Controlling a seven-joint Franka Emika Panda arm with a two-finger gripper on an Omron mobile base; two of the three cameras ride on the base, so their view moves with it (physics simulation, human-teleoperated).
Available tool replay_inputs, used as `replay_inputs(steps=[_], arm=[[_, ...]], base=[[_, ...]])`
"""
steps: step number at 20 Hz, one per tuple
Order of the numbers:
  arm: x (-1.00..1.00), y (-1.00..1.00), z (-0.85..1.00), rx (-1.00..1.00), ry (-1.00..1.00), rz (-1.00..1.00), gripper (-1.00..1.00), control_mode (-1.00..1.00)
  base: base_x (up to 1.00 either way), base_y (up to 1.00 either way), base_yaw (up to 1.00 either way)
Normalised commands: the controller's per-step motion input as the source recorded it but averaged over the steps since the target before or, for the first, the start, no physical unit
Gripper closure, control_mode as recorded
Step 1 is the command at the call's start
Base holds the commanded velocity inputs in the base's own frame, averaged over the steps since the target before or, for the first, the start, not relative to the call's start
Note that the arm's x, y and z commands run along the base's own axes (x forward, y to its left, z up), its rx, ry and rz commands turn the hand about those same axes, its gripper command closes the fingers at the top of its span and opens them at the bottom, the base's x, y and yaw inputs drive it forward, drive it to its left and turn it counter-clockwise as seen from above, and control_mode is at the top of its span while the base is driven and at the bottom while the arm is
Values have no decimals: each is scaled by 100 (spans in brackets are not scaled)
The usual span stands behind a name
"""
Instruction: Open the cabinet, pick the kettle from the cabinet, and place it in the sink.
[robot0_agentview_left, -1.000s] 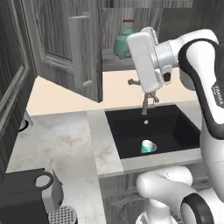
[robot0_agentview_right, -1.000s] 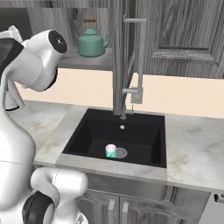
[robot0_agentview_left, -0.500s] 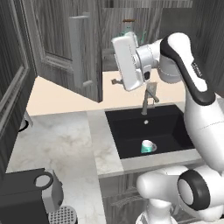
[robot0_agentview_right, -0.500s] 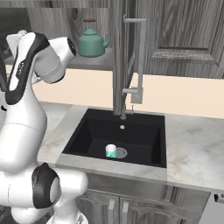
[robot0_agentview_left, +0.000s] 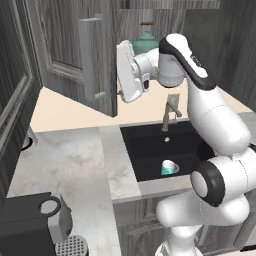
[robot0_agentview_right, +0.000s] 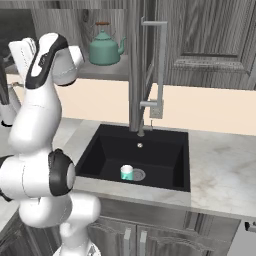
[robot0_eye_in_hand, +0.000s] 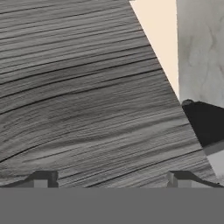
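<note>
The green kettle (robot0_agentview_right: 105, 49) sits on the shelf inside the open cabinet (robot0_agentview_left: 75, 55), above the black sink (robot0_agentview_right: 150, 150). The gripper (robot0_eye_in_hand: 109, 179), jaws spread wide and holding nothing, faces the cabinet door's wood grain, just beside the kettle

Nothing readable is showing anywhere except the brand lettering on the robot arm: no other lettering, label, brand mark or number is appearing on any surface near the gripper or farther from it.
</note>
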Motion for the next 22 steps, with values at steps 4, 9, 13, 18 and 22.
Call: replay_inputs(steps=[4, 9, 13, 18, 22], arm=[[12, 58, -7, 0, 4, 30, -100, -100], [0, 66, -8, 0, 0, 25, -100, -100], [-2, 70, -11, 0, 0, 21, -100, -100], [0, 72, -14, 0, 0, 16, -100, -100], [0, 74, -18, -1, 0, 6, -100, -100]], base=[[0, 0, 0], [0, 0, 0], [0, 0, 0], [0, 0, 0], [0, 0, 0]])
